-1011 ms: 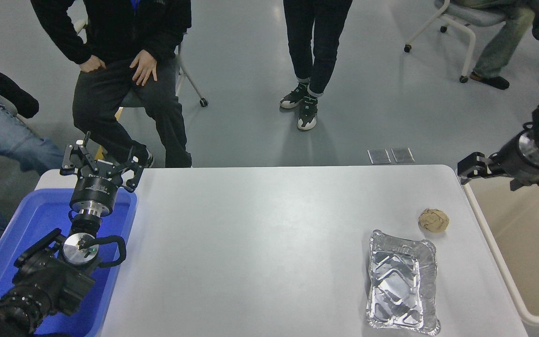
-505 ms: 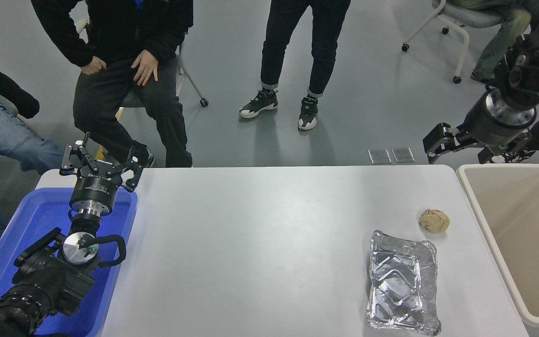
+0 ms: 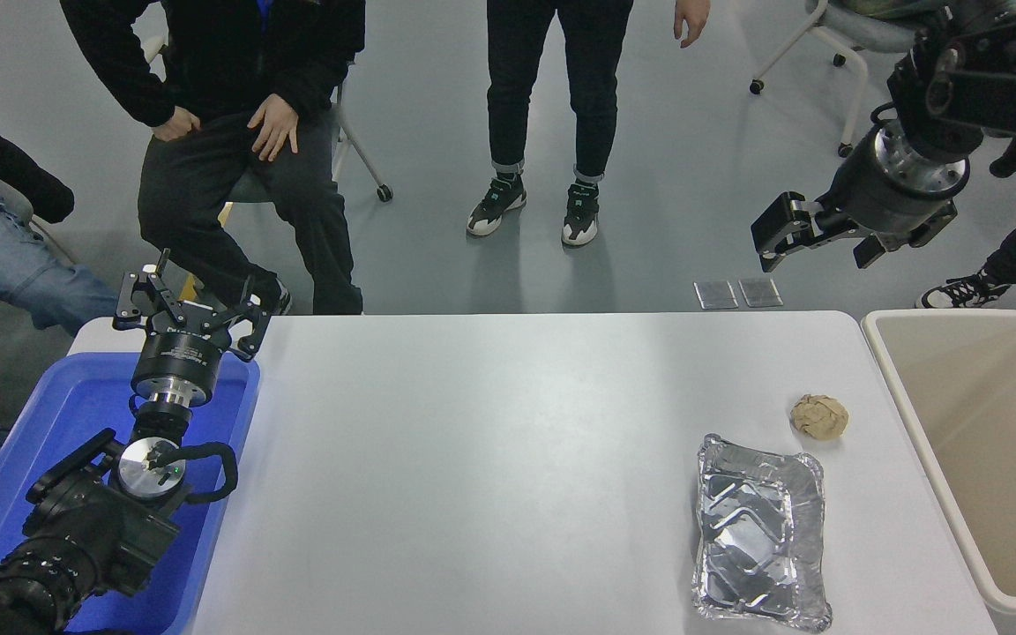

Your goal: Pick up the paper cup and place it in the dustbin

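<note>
Paper cup's nowhere to be seen right now: not on the worktop (image 3: 490,459), not in either end effector. So where it sits is a guess, and mine is that it's already down in the dustbin (image 3: 1002,441), in the part cut off by the picture's edge. The stretch of beige inside that does show looks bare.

Closest to the robot, the crumpled silver foil tray (image 3: 759,529) lies at the near right. The left arm is parked over the blue plastic tray (image 3: 76,397), with the left end effector (image 3: 190,304) spread wide and holding nothing. A bit further back the brown paper ball (image 3: 819,415) sits between the foil tray and the bin's rim.

What changed: a second ago the right end effector (image 3: 821,242) was low over the bin's far corner. Now it's swung up and out past the worktop's far edge, fingers apart, empty. That reads to me like a drop done and the arm backing off, so the job looks basically finished.

As for writing, there's small print on the left end effector's body, way too tiny to read. No brands or labels that I can make out anywhere else.
</note>
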